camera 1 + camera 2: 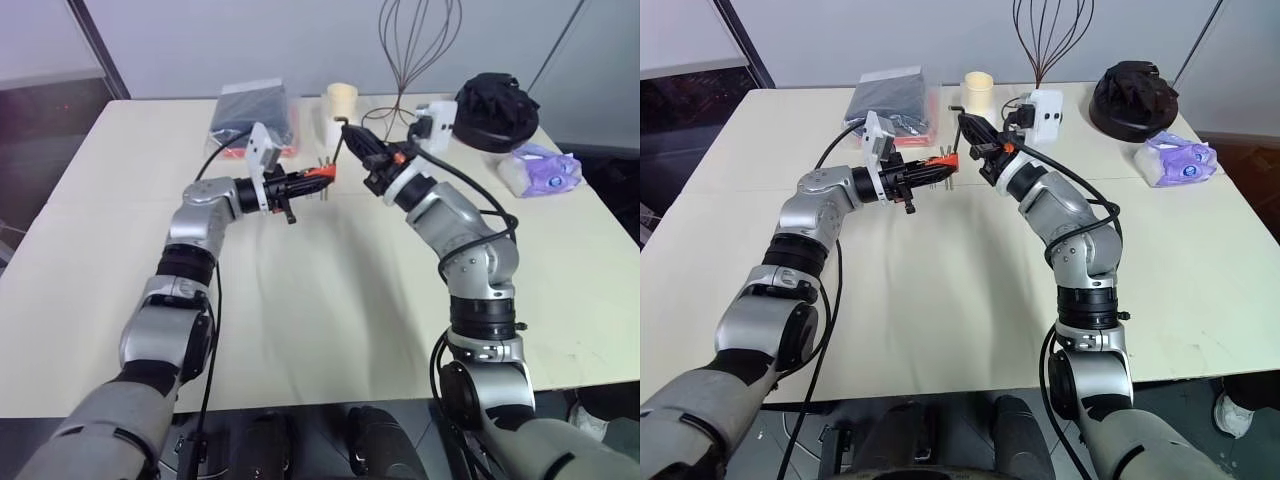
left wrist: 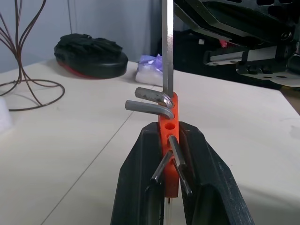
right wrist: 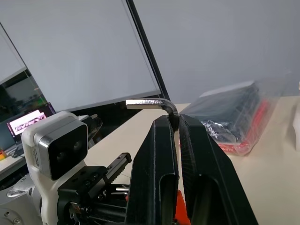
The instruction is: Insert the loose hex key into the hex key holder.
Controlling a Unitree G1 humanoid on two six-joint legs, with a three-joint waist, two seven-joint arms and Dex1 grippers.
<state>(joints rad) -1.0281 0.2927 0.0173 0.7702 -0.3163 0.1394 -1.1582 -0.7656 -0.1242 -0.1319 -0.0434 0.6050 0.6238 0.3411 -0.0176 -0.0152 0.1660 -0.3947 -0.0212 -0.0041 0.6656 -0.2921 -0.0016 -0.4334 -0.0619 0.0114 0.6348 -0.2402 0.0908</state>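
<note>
Here, above the cream table (image 1: pixel 300 330), the two arms meet near its far middle. The left gripper (image 2: pixel 169 154) is clamped on the hex key holder (image 2: pixel 169 123), an orange-red block pinched between its black fingers (image 2: pixel 140 178), with short grey keys jutting from the block's sides. The right gripper (image 3: pixel 178 129) is closed on the loose hex key (image 3: pixel 150 102), its bent end poking out past the fingertips. In the left wrist view the key's straight shaft (image 2: pixel 167 47) comes down to the top of the holder and touches it; whether it has entered a hole cannot be told. Beyond the holder on the table lie a dark bagged bundle (image 1: pixel 255 112), a cream cup (image 1: pixel 342 100), a black cap (image 1: pixel 495 108) and a purple-printed packet (image 1: pixel 540 170).
</note>
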